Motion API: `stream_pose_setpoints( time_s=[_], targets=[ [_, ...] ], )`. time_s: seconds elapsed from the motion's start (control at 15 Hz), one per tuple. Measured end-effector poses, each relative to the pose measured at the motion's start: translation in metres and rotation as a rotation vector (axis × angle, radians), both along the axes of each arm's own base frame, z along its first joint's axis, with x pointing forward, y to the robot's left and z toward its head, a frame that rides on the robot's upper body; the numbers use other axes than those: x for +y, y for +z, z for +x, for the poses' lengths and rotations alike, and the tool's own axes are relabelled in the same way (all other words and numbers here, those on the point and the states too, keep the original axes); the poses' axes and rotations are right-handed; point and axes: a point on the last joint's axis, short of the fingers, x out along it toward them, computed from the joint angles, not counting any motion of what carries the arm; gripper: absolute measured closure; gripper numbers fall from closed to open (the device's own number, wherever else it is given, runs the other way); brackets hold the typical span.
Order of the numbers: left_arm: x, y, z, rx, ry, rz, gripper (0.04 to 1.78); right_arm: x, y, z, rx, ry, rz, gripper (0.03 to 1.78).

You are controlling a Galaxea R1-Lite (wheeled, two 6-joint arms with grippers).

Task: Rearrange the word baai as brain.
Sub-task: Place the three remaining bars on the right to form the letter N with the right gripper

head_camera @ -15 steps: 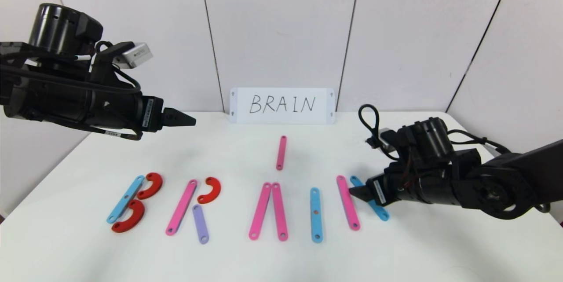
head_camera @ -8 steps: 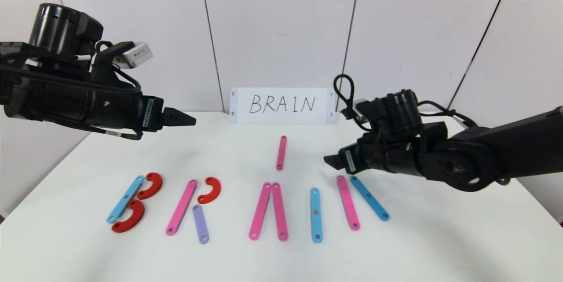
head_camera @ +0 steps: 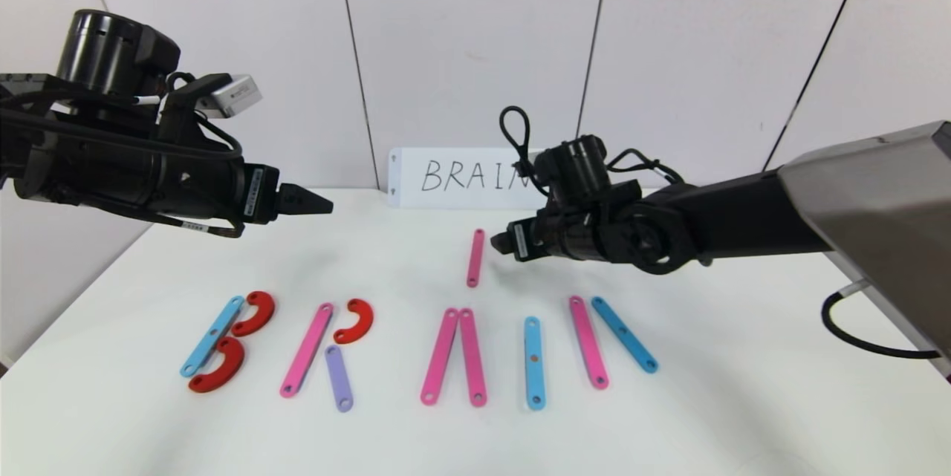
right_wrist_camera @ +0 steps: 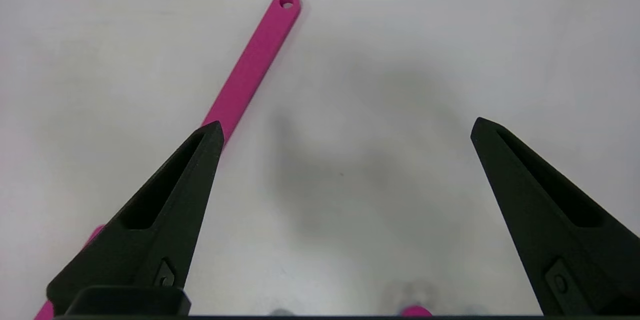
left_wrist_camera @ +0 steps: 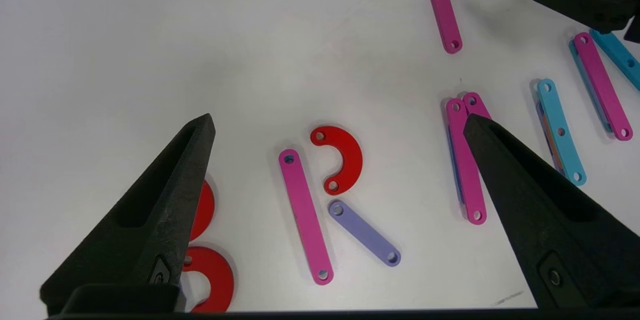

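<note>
Your right gripper [head_camera: 499,242], jaws spread wide and empty, hovers just to the right of the lone pink flat plastic strip [head_camera: 475,258], which lies on the white table [head_camera: 743,387] behind the letter row, long axis running front to back. It is far nearer than your left gripper [head_camera: 321,203], parked open above the table's far left. A second ago the right gripper was down at the pink and blue strips of the unfinished N [head_camera: 609,341]; it has since lifted and swung in toward the lone strip.

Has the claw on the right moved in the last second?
Yes. The right claw rose from the N strips, swinging back and leftward toward the lone pink strip, judged against the white card.
</note>
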Motion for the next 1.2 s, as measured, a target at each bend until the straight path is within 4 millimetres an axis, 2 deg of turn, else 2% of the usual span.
stream_pose_setpoints(
  time_s=[0.27,0.67,1.07,1.2],
  targets=[
    [0.000,-0.001,0.001,0.004,0.000,0.000,0.08,0.029,-0.015,0.016,0.003,-0.014,0.003,0.08],
    [-0.002,-0.002,0.001,0.006,-0.006,0.001,0.08,0.059,-0.041,0.026,0.013,-0.001,-0.009,0.08],
    [-0.002,-0.002,0.001,0.007,-0.006,0.001,0.08,0.071,-0.054,0.032,0.025,0.009,-0.021,0.08],
    [-0.002,-0.002,0.001,0.007,-0.006,0.001,0.08,0.074,-0.059,0.032,0.029,0.013,-0.024,0.14]
  ],
)
